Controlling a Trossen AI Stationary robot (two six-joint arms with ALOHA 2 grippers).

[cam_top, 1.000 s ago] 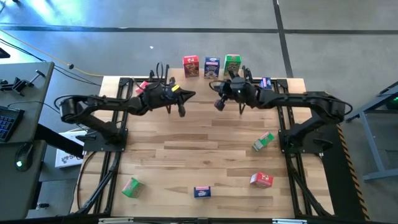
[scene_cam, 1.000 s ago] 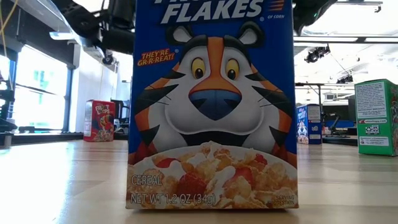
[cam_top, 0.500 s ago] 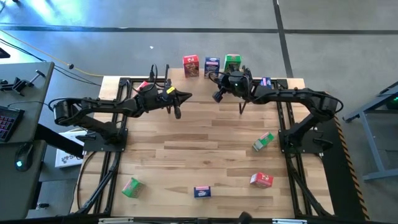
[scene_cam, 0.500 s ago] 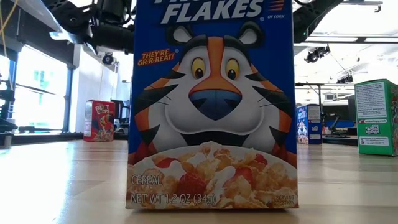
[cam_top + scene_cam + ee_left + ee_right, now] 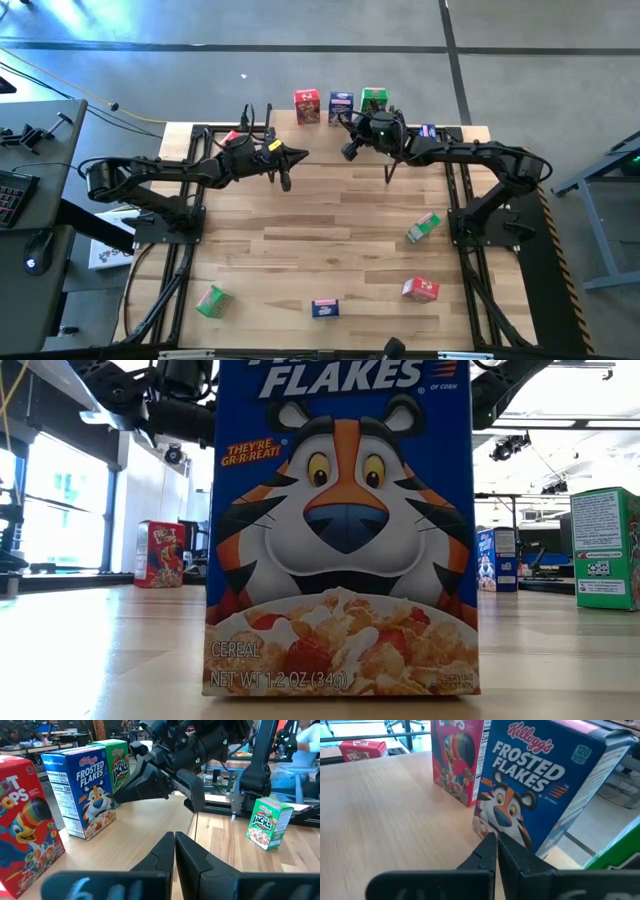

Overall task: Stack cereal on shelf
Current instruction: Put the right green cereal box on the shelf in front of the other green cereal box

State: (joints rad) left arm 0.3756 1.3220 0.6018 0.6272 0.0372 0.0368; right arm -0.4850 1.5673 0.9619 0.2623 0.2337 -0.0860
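Three cereal boxes stand upright in a row at the table's far edge: red (image 5: pixel 307 105), blue (image 5: pixel 341 106) and green (image 5: pixel 374 101). A wooden shelf raised above the tabletop is under them. My right gripper (image 5: pixel 346 130) (image 5: pixel 496 837) is shut, its fingertips just in front of the blue box's printed face (image 5: pixel 520 815). Whether they touch it does not show. My left gripper (image 5: pixel 298 154) (image 5: pixel 174 838) is shut and hovers left of the row, pointing toward the right arm (image 5: pixel 175 760).
Loose boxes lie around the table: red (image 5: pixel 231 138) and blue (image 5: pixel 427 131) near the far corners, green (image 5: pixel 424 226) at the right, and red (image 5: pixel 420 289), blue (image 5: pixel 325 308) and green (image 5: pixel 210 300) along the near edge. That near blue box (image 5: pixel 340 530) fills the low view.
My right gripper has moved toward the far edge, closing in on the standing blue box, and then held still. My left arm has drawn back a little toward the table's left. No box has moved.
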